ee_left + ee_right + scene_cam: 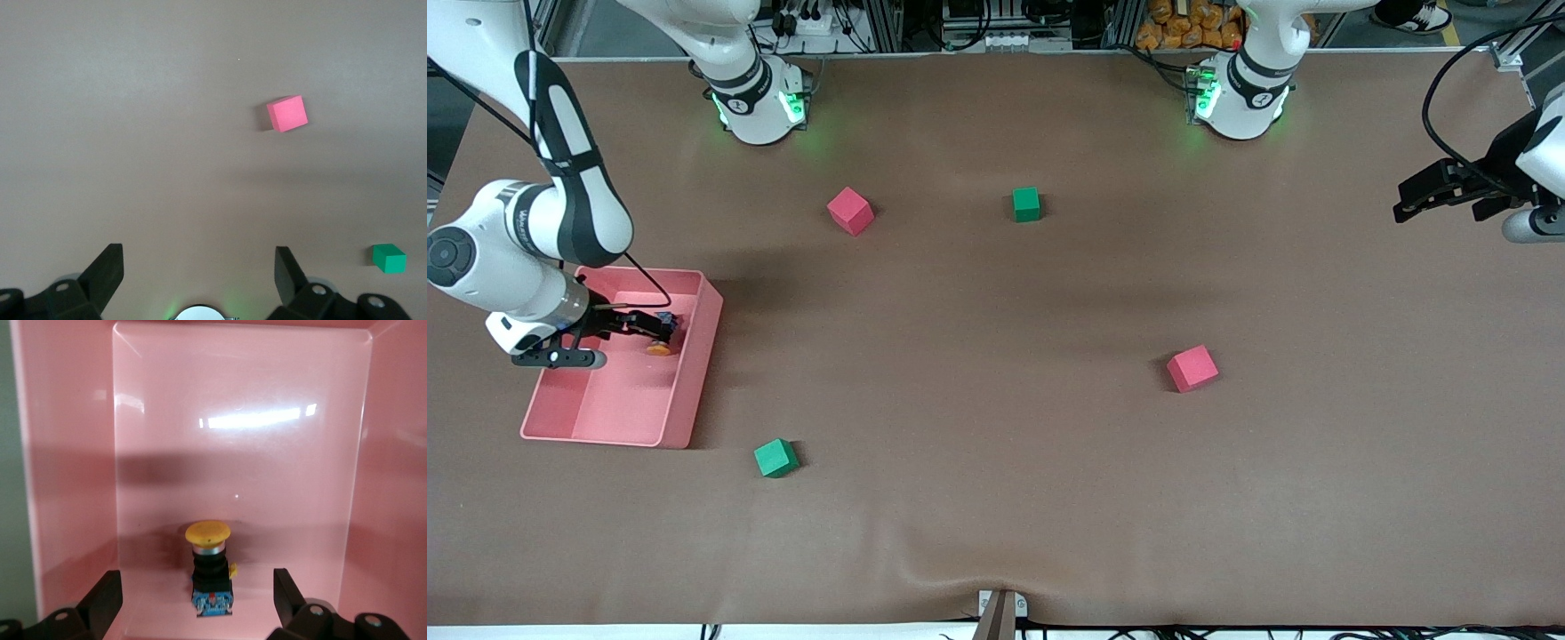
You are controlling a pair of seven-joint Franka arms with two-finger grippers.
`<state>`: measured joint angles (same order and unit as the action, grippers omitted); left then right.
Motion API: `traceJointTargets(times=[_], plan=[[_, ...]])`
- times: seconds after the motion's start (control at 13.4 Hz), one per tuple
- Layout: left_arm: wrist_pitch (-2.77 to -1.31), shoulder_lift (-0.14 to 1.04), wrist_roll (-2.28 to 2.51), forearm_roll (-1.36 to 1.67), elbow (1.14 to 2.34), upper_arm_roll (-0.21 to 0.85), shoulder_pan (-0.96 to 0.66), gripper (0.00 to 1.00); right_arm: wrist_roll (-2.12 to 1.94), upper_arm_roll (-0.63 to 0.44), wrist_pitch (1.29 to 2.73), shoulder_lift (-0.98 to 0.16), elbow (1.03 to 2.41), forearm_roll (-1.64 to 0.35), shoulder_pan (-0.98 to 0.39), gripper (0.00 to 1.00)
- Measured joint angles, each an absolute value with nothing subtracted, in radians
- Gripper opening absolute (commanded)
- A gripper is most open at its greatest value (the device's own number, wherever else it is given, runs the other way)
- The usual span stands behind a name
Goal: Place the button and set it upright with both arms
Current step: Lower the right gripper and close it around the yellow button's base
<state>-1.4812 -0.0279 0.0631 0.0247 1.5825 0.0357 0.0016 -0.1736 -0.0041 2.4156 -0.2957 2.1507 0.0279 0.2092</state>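
Observation:
The button (pixel 661 345) has an orange cap and a black body with a blue base. It lies on its side on the floor of the pink tray (pixel 631 409). My right gripper (pixel 649 325) is above the tray and open. In the right wrist view the button (pixel 210 573) lies between the gripper's (pixel 197 597) spread fingers, touching neither. The tray's pink walls (pixel 67 453) fill that view. My left gripper (pixel 1407 203) is open and empty, held above the left arm's end of the table, where it waits. It also shows in the left wrist view (pixel 199 267) over bare table.
Two red cubes (pixel 849 211) (pixel 1192 368) and two green cubes (pixel 1026 204) (pixel 775 458) lie scattered on the brown table. The left wrist view shows one red cube (pixel 287 113) and one green cube (pixel 389 258). The tray stands at the right arm's end.

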Motion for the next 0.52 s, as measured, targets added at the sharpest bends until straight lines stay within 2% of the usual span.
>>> traceJointTargets(times=[0.52], plan=[[-1.481,-0.021,0.063,0.025,1.583,0.036,0.001,1.00,-0.191,-0.006,2.513,-0.376,2.180,0.028,0.241,1.00]])
